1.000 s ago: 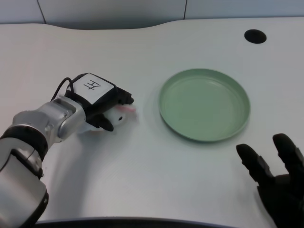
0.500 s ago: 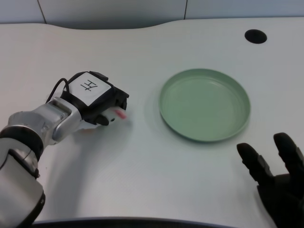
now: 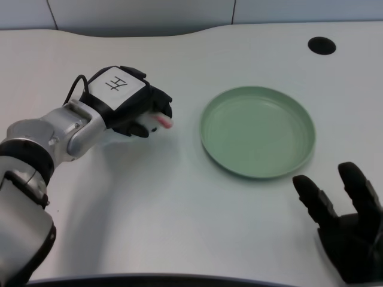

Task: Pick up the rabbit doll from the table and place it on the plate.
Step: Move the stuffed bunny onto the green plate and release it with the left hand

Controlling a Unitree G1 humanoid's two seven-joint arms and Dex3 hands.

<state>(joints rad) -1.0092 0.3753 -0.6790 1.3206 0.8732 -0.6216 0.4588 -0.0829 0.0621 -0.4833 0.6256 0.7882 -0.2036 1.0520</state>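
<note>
Head view: the rabbit doll (image 3: 157, 120) is held in the left hand (image 3: 133, 106), whose dark fingers are curled closely around it, so that only a patch of white body and a pink tip can be seen at the hand's right edge (the rest is hidden under the palm and the white label on the back of the hand). Whether the doll is fully clear of the white table (image 3: 179, 209) cannot be told for certain, though a soft shadow beneath the hand suggests it is lifted. The carrying step is judged to be in hand: the doll has been grasped, and the green plate (image 3: 258, 132) lies to the right, near but apart from the hand, with nothing on it. What is called for next is a sideways travel of the hand until the doll is above the plate's flat middle, followed by a lowering and an opening of the fingers. The doll is not yet over the plate's rim.
</note>
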